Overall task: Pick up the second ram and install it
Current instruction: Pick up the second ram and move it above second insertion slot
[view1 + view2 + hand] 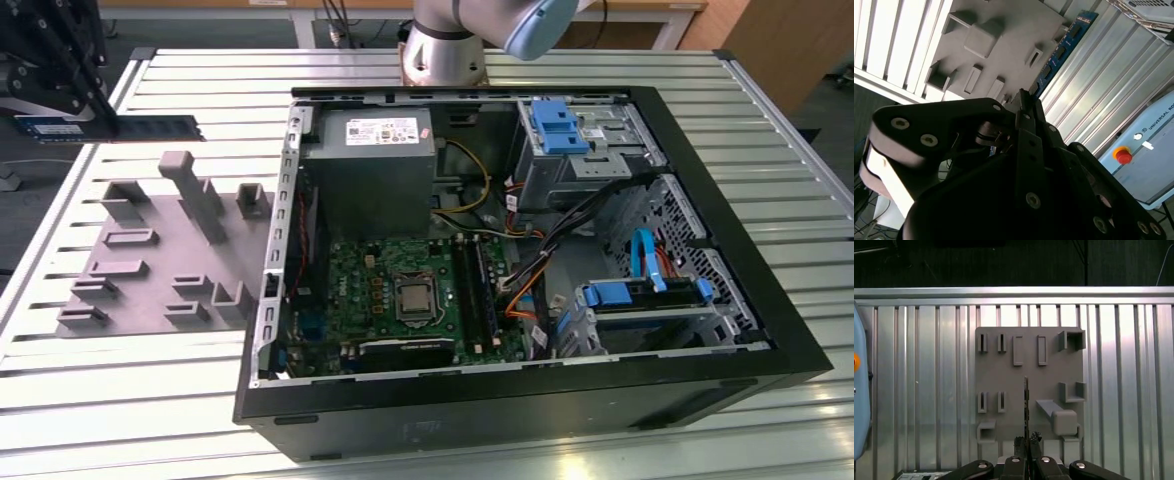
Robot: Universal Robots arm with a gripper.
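Fingers [1019, 442] clamp second ram [150, 128] edge-on, clear abv grey tray [158, 272].

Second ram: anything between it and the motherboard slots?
The gripper holds the second ram outside the computer case, over the grey fixture tray. The case's side wall stands between it and the RAM slots; the case is open on top. Cables lie close beside the slots.

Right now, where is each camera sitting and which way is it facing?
Exterior view: off the arm, looking down into the computer case; arm base shows.
First wrist view: on the wrist, facing the grey tray past the gripper.
Second wrist view: on the wrist, behind the gripper's body.
All share tray and memory stick.
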